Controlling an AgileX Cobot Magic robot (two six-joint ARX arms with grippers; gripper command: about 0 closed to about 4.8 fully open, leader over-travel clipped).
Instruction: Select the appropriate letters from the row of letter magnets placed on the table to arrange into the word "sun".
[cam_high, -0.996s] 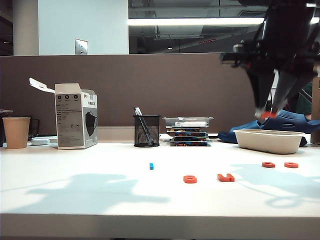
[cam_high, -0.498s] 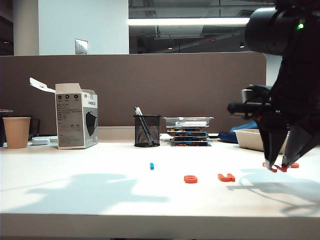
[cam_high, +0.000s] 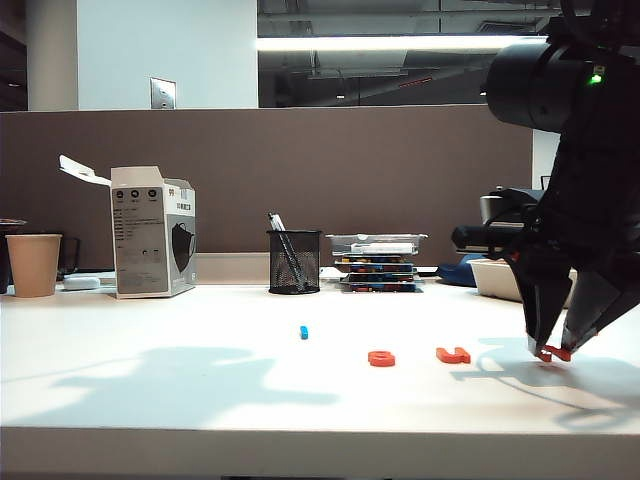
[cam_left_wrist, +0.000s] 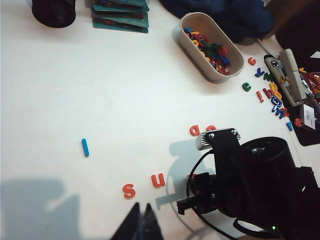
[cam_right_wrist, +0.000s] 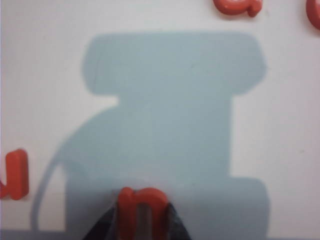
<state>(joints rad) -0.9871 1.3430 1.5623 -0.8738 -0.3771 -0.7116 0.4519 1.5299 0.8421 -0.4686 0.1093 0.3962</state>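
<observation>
My right gripper (cam_high: 552, 352) is shut on an orange-red letter "n" (cam_right_wrist: 142, 205), which hangs low over the white table (cam_high: 200, 390), just right of the "u" (cam_high: 453, 354). Left of the "u" lies the "s" (cam_high: 381, 358), and both show again from the left wrist as "s" (cam_left_wrist: 129, 190) and "u" (cam_left_wrist: 158, 180). Two more orange-red letters (cam_left_wrist: 202, 130) of the row lie farther back, with the blue letter (cam_left_wrist: 85, 147) off to the left. My left gripper (cam_left_wrist: 141, 220) hovers high above the table, shut and empty. Whether the "n" touches the table I cannot tell.
A paper cup (cam_high: 33, 264), a mask box (cam_high: 152, 232), a mesh pen holder (cam_high: 293, 261) and a stack of flat boxes (cam_high: 377, 262) line the back. An oval tray (cam_left_wrist: 180, 30) of mixed letters stands at the back right, with loose letters (cam_left_wrist: 270, 92) beside it.
The right gripper has come down almost straight to just above the table, still carrying the letter. The left gripper has not moved.
</observation>
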